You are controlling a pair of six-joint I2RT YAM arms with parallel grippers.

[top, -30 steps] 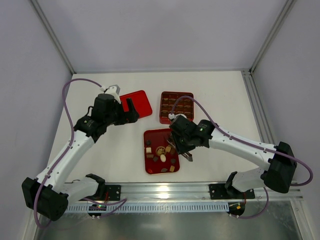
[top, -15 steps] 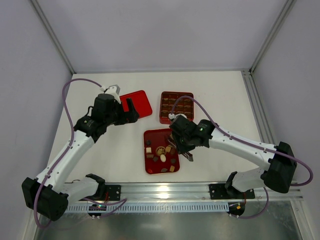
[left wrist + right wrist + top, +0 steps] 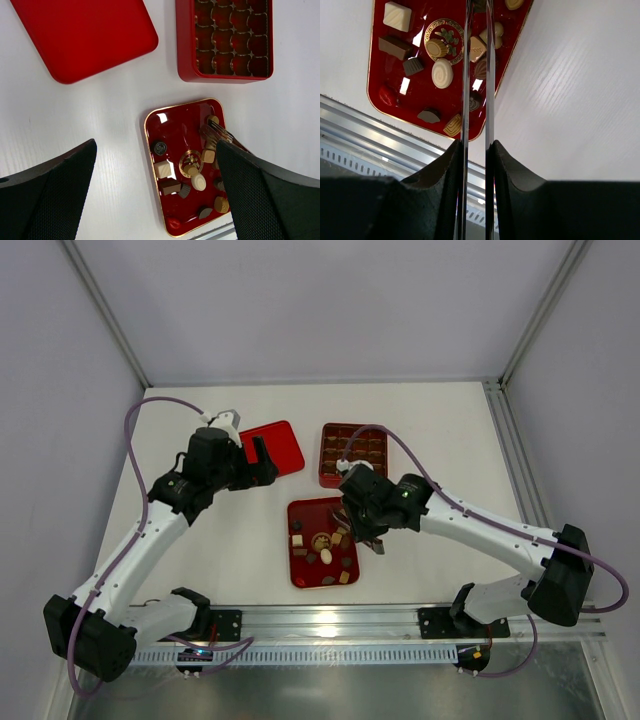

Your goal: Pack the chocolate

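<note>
The chocolate point(image 3: 325, 542), several small dark, tan and cream pieces, lies on a gold-rimmed red tray point(image 3: 300, 510), also seen in the left wrist view point(image 3: 171, 170) and the right wrist view point(image 3: 442, 73). My right gripper point(image 3: 366, 532) is shut on metal tweezers point(image 3: 476, 90), which reach over the tray's right side; their tips run out of the top of the right wrist view. My left gripper point(image 3: 262, 462) is open and empty, held high over the table point(image 3: 156, 146) to the left of the tray.
A square red box with brown grid compartments point(image 3: 353, 453) stands just behind the tray. A flat red rectangular tray point(image 3: 272, 448) lies at the back left, under the left gripper. A metal rail point(image 3: 330, 625) runs along the near edge.
My right gripper with the tweezers has shifted slightly up and left over the tray. The left arm has not moved.
</note>
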